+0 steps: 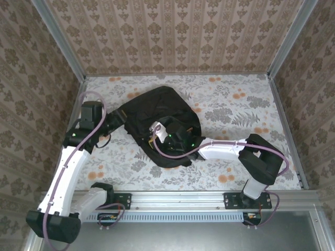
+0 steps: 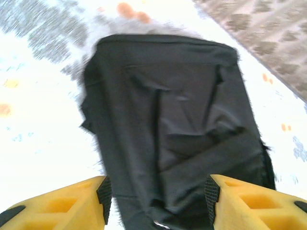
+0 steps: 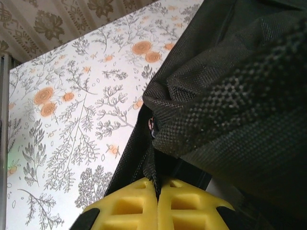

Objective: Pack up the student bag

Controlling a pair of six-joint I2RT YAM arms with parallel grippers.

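Note:
The student bag (image 1: 159, 107), a large black fabric backpack, lies flat in the middle of the floral table. My left gripper (image 1: 103, 120) hovers at the bag's left end. In the left wrist view it (image 2: 158, 191) is open, its yellow fingers (image 2: 76, 201) spread either side of a dark flap of the bag (image 2: 168, 105) without touching it. My right gripper (image 1: 155, 132) sits on the bag's near side. In the right wrist view it (image 3: 157, 184) is shut on a thin edge of the bag's fabric (image 3: 240, 96), lifting a fold off the table.
The flowered tablecloth (image 1: 235, 110) has free room right of the bag and along the front. Patterned walls and metal posts (image 1: 285, 42) close in the back and sides. A metal rail (image 1: 178, 198) runs along the near edge.

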